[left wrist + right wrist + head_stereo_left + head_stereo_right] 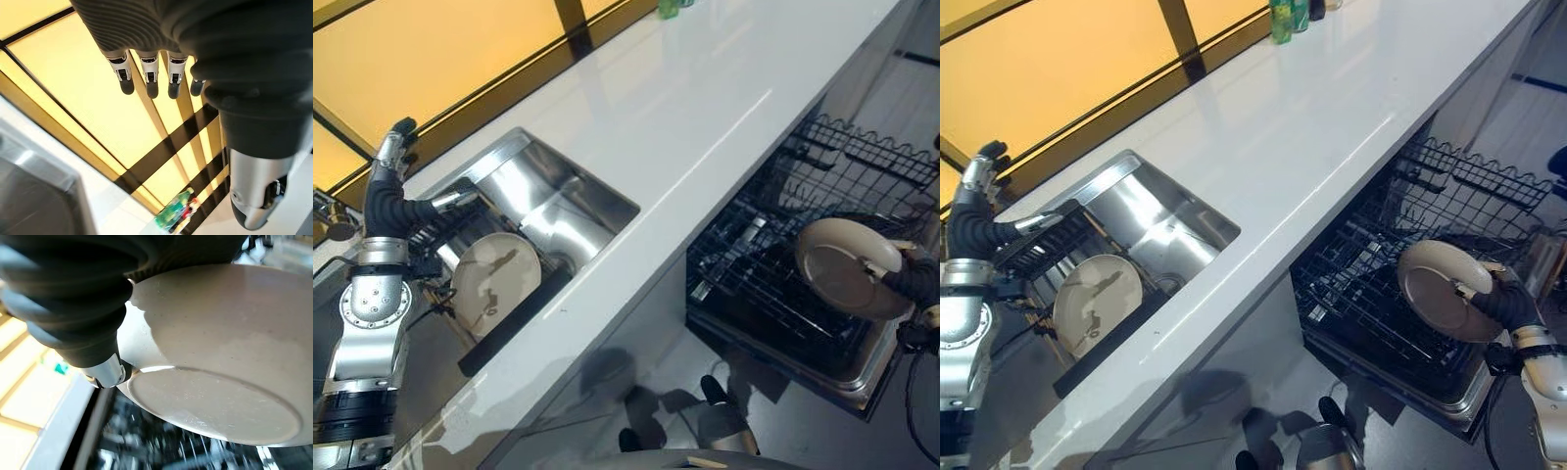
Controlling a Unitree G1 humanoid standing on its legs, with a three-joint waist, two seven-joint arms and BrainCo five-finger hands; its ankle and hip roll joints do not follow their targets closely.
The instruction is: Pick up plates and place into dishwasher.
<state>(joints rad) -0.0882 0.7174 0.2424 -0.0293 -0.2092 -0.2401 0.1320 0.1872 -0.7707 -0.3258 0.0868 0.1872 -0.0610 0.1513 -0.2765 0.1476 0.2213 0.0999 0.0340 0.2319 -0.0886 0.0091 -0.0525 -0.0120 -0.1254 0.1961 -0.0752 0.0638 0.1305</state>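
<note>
While one beige plate [1445,287] is held in the right hand [1505,302] at about 4 o'clock in the head views, it has not been put down yet. The right hand's fingers and thumb pinch the plate by its edge, and the plate is tipped up so its flat bottom faces us. It hangs just over the black wire rack [1381,294] of the open dishwasher [850,375], which is pulled out under the long white counter [1283,127]. The rack looks bare near the plate, so I think no plate sits in it yet, though I cannot see every part of it. A second plate [495,284] leans on its edge in a dark dish rack [1043,245] by the steel sink [558,206] at about 8 o'clock. This one has brown marks on it and nothing touches it. The left hand [393,149] is up high at about 9 o'clock, well apart from that plate, near the yellow window wall [431,59]. Its fingers are straight and loose and it holds nothing. Green bottles [1283,18] stand on the counter's far end at 12 o'clock. So the job seems about half done for the first plate: it is picked up and carried over, and it needs to slide between the rack's wires. After that, the plate by the sink is left to fetch.
</note>
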